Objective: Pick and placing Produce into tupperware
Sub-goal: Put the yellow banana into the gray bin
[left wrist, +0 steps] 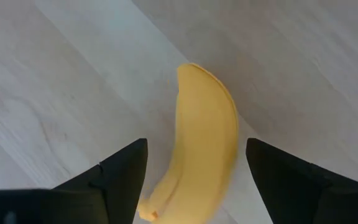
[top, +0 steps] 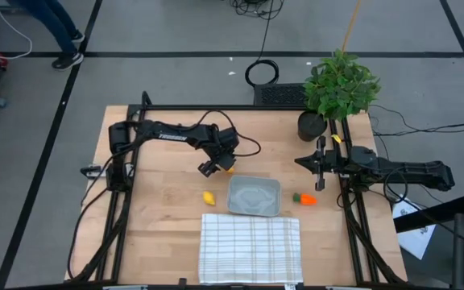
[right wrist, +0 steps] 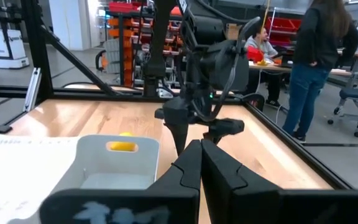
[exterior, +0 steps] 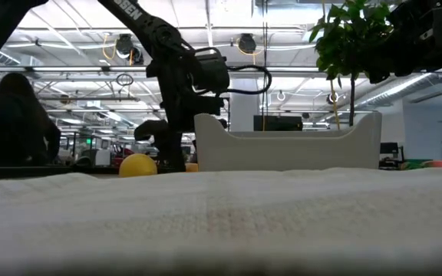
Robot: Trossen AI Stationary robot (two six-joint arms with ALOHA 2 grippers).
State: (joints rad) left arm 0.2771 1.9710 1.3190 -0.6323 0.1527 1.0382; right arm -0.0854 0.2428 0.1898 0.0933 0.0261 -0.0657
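Note:
The yellow banana (left wrist: 204, 143) lies flat on the wooden table, just beyond the far-left corner of the grey tupperware tub (top: 254, 196). My left gripper (left wrist: 196, 143) is open and hovers over the banana (top: 229, 167), one finger on either side of it, touching nothing. The round yellow lemon (top: 209, 196) sits on the table left of the tub, and the orange carrot (top: 304, 199) lies right of it. My right gripper (right wrist: 201, 163) is shut and empty, hanging above the table beyond the carrot (top: 316, 164).
A white grid-patterned cloth (top: 250, 248) covers the table's near part in front of the tub. A leafy potted plant (top: 341, 84) stands at the far right corner. The low view shows the lemon (exterior: 137, 165) left of the tub wall (exterior: 286, 142). People are in the room behind.

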